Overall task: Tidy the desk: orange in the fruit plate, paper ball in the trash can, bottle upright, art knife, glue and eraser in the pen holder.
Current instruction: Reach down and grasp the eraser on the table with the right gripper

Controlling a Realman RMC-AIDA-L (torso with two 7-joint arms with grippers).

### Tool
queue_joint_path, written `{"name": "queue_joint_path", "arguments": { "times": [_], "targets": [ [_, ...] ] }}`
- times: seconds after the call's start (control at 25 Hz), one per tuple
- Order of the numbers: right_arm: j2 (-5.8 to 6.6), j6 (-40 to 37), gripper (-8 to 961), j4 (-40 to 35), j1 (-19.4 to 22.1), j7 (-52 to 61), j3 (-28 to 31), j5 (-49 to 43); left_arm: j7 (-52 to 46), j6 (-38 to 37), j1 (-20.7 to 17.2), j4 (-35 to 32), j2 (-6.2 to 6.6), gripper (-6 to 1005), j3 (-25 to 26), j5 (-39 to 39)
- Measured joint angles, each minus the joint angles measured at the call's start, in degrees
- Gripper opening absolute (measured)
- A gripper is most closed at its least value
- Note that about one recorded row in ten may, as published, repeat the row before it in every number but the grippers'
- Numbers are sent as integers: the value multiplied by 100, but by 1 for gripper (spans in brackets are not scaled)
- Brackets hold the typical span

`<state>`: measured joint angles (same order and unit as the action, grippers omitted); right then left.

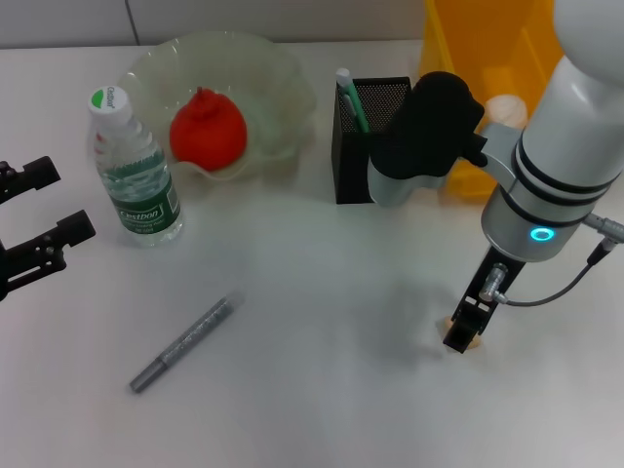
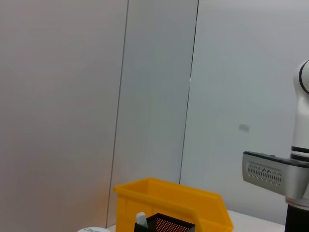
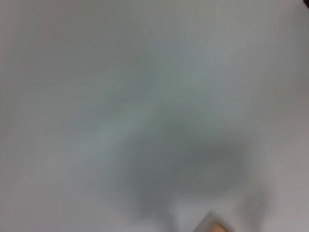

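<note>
The orange (image 1: 207, 129) lies in the translucent fruit plate (image 1: 283, 83) at the back left. The water bottle (image 1: 135, 174) stands upright beside it. The grey art knife (image 1: 183, 343) lies flat on the table at the front left. The black mesh pen holder (image 1: 343, 146) holds a green-and-white stick (image 1: 349, 96). My right gripper (image 1: 460, 330) points down at the table, right over a small tan eraser (image 1: 474, 341), which also shows in the right wrist view (image 3: 212, 226). My left gripper (image 1: 57, 207) is open and empty at the table's left edge.
A yellow bin (image 1: 468, 39) stands at the back right behind my right arm, with a whitish round thing (image 1: 507, 105) in it. The left wrist view shows the bin (image 2: 169, 193) and the pen holder (image 2: 169, 225) in front of a wall.
</note>
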<state>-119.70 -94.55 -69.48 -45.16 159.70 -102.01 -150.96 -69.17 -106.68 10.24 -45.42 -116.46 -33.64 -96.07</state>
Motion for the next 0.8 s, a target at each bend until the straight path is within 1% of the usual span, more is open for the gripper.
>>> {"name": "queue_joint_path", "arguments": {
  "times": [0.12,0.36,0.56,0.8],
  "targets": [
    [0,22,678,61,-14,0,-85,-1,0,0,-5,7,0,757,11,0],
    [0,72,703,85,-21,103,-278,-4,0,0,19,51,0,757,10,1],
    [0,90,703,101,-27,123,-295,-4,0,-2,38,74,0,757,-1,1],
    [0,209,704,315,-78,122,-294,17,3,-3,23,77,0,757,5,0]
  ]
}}
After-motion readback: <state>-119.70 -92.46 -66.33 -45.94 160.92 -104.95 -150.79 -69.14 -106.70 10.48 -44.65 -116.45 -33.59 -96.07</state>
